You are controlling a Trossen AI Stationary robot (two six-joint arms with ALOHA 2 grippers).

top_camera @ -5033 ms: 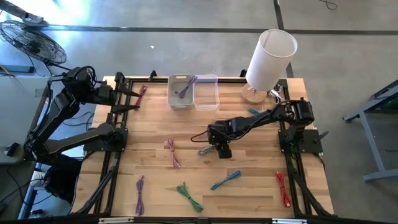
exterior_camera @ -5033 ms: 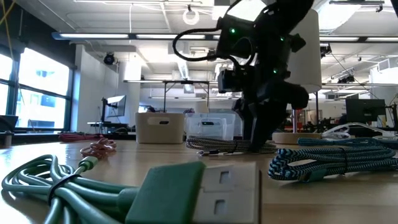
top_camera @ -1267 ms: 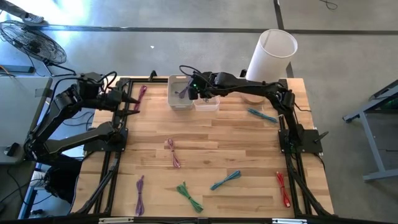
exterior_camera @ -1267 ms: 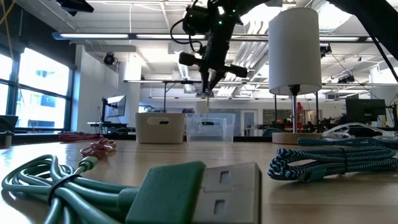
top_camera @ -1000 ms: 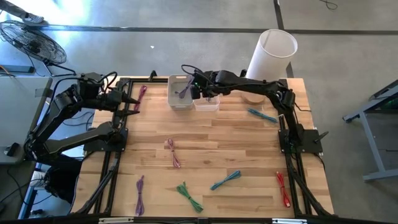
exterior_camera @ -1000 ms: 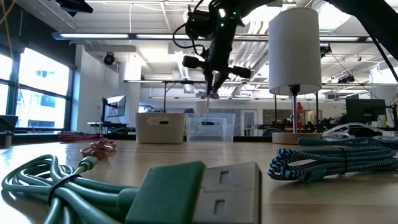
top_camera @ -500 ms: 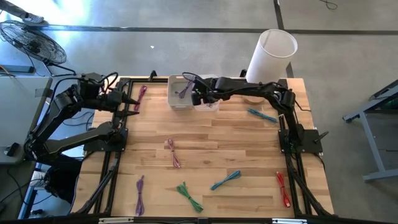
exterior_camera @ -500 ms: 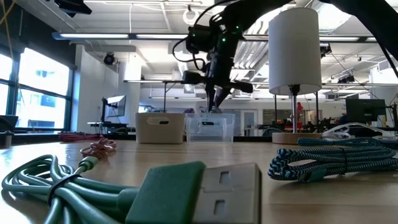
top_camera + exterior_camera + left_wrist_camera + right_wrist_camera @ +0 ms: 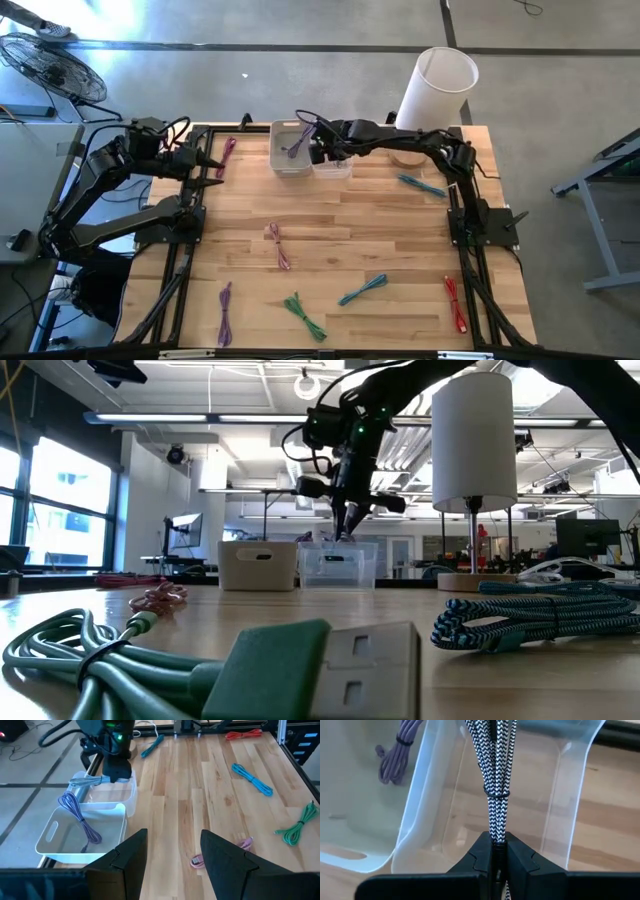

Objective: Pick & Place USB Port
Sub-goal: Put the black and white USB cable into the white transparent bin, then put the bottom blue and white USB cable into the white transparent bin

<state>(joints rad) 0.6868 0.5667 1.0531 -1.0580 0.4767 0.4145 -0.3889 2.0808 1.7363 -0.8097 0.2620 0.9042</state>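
The right gripper [image 9: 498, 851] hangs over the clear bin [image 9: 570, 780] at the table's far edge, clamped on a black-and-white braided cable [image 9: 492, 785] held roughly level above it; the left gripper [image 9: 172, 862] waits open by the left edge — holding nothing.

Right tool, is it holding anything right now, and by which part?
The right tool is shut on the black-and-white braided cable, pinching the bundle at one end, just past its tie, over the clear bin. The left tool holds nothing.
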